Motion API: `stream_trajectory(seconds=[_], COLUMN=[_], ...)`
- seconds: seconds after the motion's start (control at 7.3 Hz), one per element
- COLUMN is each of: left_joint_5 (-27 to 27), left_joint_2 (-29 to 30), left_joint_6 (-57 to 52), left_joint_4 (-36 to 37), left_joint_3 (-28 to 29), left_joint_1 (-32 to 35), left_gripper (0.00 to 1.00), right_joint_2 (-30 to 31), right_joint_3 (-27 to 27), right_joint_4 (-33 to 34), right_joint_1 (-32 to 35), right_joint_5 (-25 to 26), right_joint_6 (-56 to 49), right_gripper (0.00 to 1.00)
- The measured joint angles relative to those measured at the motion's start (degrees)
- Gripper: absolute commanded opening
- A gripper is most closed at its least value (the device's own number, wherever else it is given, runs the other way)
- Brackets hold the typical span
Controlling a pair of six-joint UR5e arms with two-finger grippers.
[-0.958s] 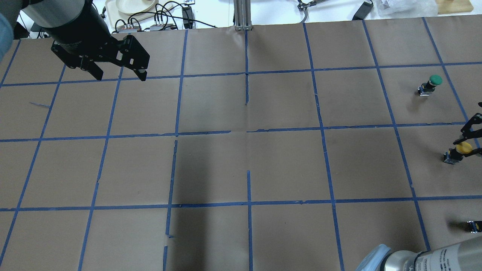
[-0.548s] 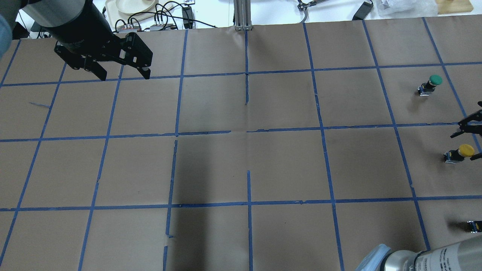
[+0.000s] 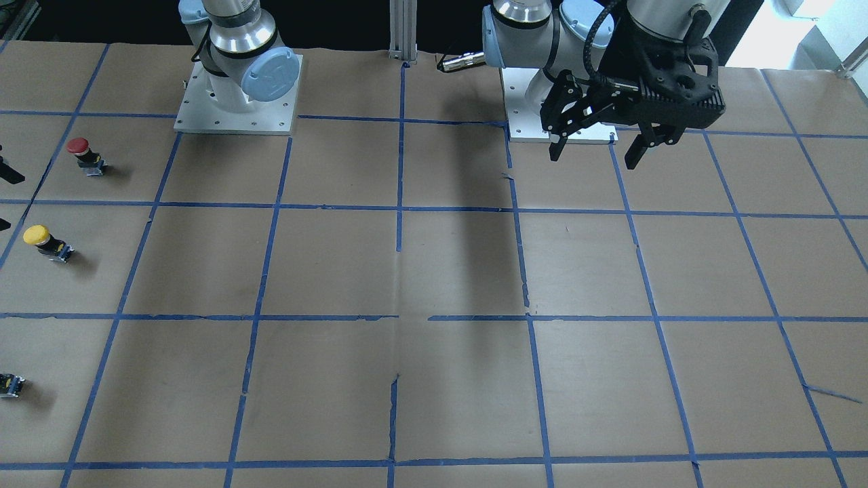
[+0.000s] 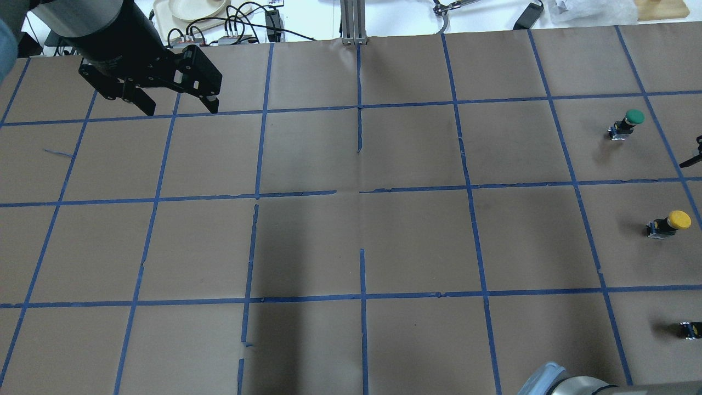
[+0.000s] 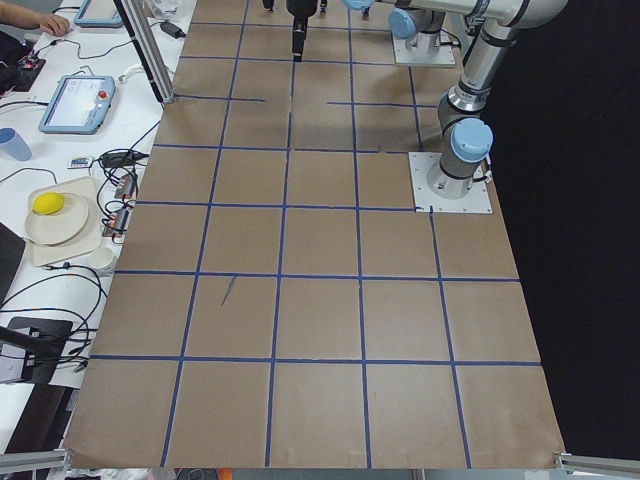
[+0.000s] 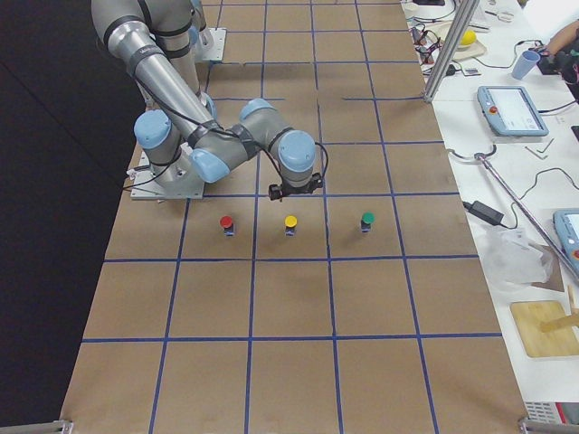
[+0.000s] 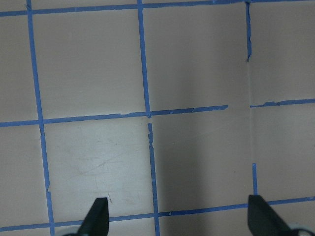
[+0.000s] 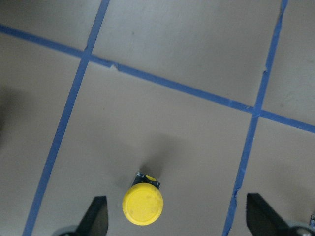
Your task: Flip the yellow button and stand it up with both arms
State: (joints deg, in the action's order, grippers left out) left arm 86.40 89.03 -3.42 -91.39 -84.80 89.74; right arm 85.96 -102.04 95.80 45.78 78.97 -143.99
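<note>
I see the yellow button (image 4: 670,224) standing upright on the worktop (image 4: 417,241). Its long axis is vertical, with the round cap on top and the dark body down on the paper. It sits near the worktop's end on the robot's right, in the middle of a row of three. The red button (image 6: 226,223) is on the robot's side of it and the green button (image 4: 628,123) on the far side, each well apart from it.

The right claw (image 8: 177,198) hangs above the yellow button with its fingers (image 8: 96,216) spread wide. My right wrist feed looks straight down on the cap, which lies between them, nearer one finger and touching neither. The left claw (image 4: 180,111) is also spread and grips nothing; it hovers near the worktop's middle, well apart from all three buttons.

Brown paper (image 4: 307,153) covers the worktop, squared off by blue tape (image 4: 471,186) that is torn in spots. Beyond the far edge a white bench (image 4: 395,16) carries cables (image 4: 241,22) and a tray (image 5: 60,252), and a metal post (image 4: 354,22) rises mid-edge.
</note>
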Motion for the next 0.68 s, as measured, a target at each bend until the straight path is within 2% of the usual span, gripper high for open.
stream_trajectory(seconds=[0.27, 0.68], left_joint_5=[0.03, -0.01], left_joint_2=[0.04, 0.09], left_joint_6=[-0.03, -0.10], left_joint_4=[-0.01, -0.02], left_joint_3=[0.05, 0.07], left_joint_1=[-0.05, -0.09], left_gripper=[1.00, 1.00], right_joint_2=[2.21, 2.78], right_joint_3=[6.66, 10.12], right_joint_4=[-6.46, -7.88], right_joint_1=[10.75, 23.22], right_joint_5=[0.05, -0.16], right_joint_6=[21.08, 47.55], right_gripper=[1.00, 1.00])
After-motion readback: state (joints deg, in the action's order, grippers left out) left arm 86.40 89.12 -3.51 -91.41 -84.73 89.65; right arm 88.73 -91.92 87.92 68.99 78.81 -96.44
